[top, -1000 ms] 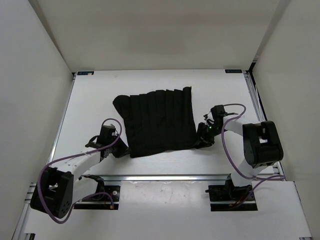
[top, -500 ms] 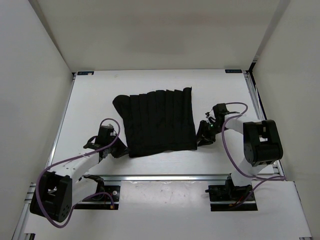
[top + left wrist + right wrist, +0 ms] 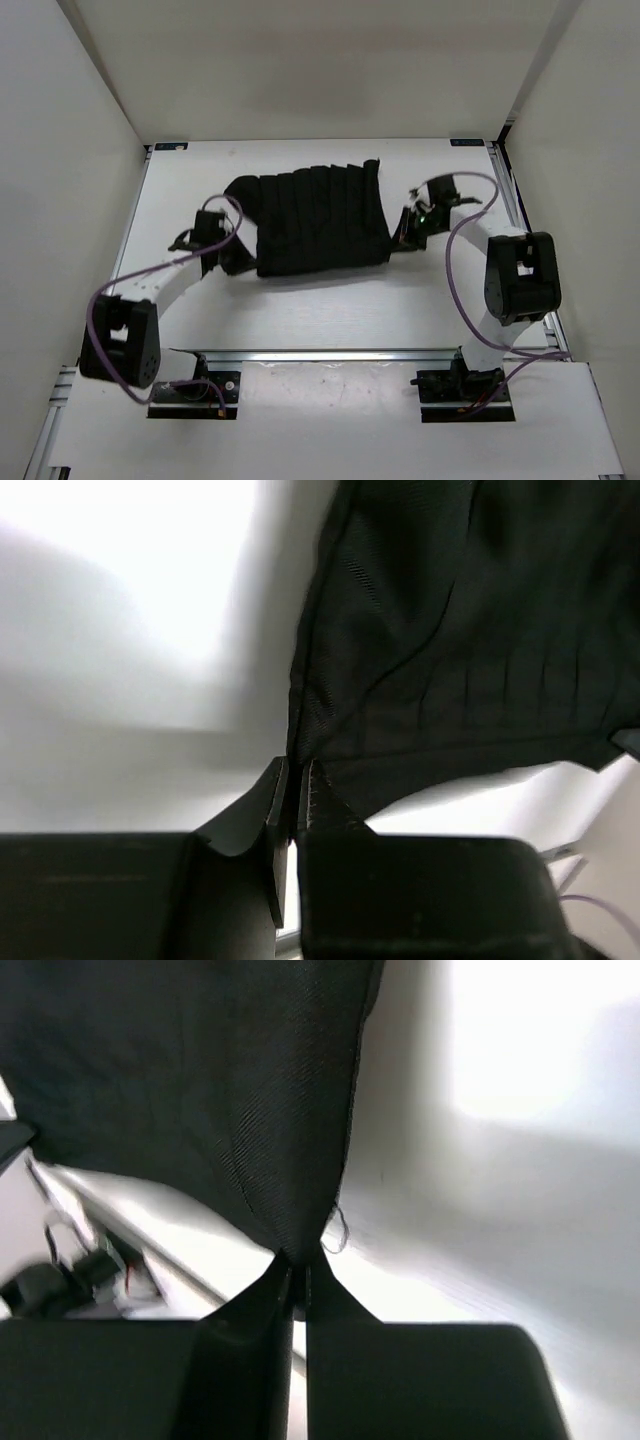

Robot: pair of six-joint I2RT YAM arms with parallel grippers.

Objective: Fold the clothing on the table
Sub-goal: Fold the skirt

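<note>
- Two arms reach up from the bottom of the overhead frame and flank the clothing (image 3: 318, 218), one on each side.
- Clothing: one black garment with parallel ridges running from the top of the frame to the bottom. It sits on the white counter (image 3: 300, 320), just above the centre of the overhead frame and well apart from every wall.
- Left gripper (image 3: 232, 258): positioned at the lower left corner of the clothing. The left wrist view shows its fingers (image 3: 325, 805) pressed together with the fabric edge pinched between the tips. From there the cloth fans out toward the upper right of that frame.
- Right gripper (image 3: 402, 238): positioned at the lower right corner of the clothing. The right wrist view shows its fingers (image 3: 265, 1295) clamped on the corner of the fabric, and the cloth spreads toward the upper left of that frame. A loose thread (image 3: 340, 1230) curls just beside the pinch point.
- A soft shadow (image 3: 320, 283) falls on the counter along the lower edge of the clothing.
- Purple cables (image 3: 455, 290) loop along both arms.
- An aluminium rail (image 3: 320, 355) crosses the lower part of the overhead frame, between the counter and the arm bases.
- White walls (image 3: 60, 150) enclose the counter at the left, right and top of the frame.
</note>
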